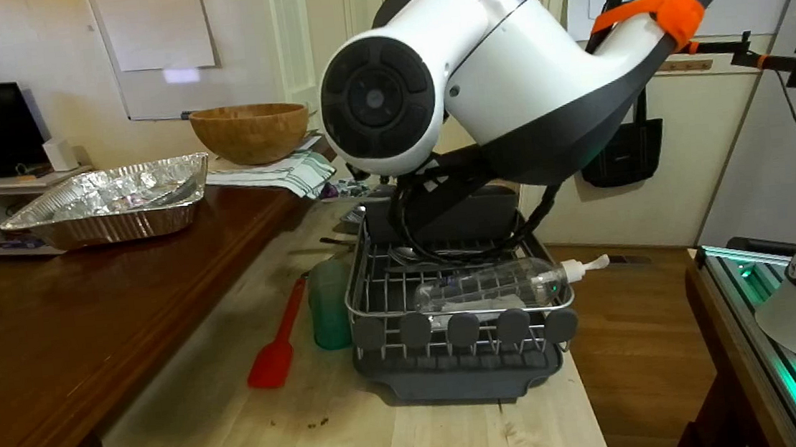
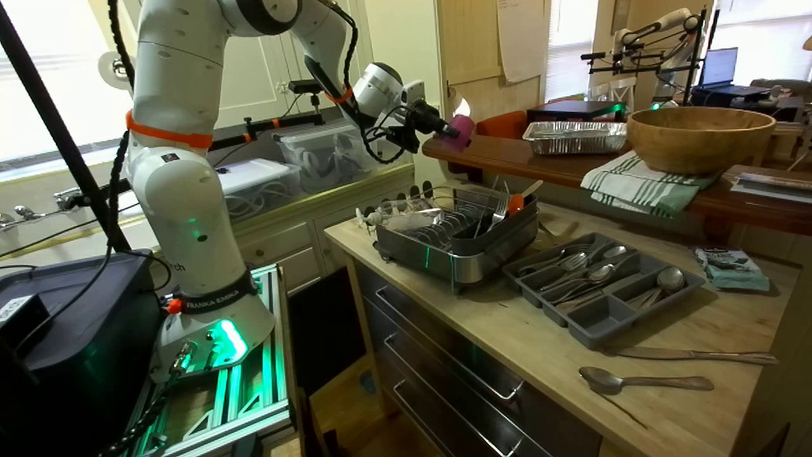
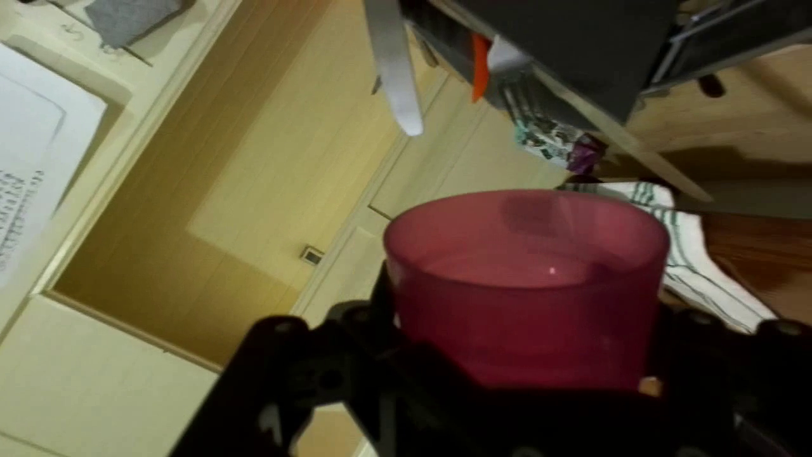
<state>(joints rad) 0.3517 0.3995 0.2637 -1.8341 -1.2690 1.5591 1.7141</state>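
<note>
Cup (image 3: 523, 333), pink, held aloft.
Tool (image 2: 451, 131) clamped on its sides; worktop (image 1: 302, 441) bears rack (image 1: 459, 384) with bottle (image 1: 486, 284), cutlery (image 2: 501, 206); green tumbler (image 1: 330, 309) between rack and red spatula (image 1: 273, 364).

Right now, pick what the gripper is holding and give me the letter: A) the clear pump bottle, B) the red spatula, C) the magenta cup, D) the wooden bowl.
C: the wrist view shows the magenta cup clamped between the jaws of the gripper.
</note>
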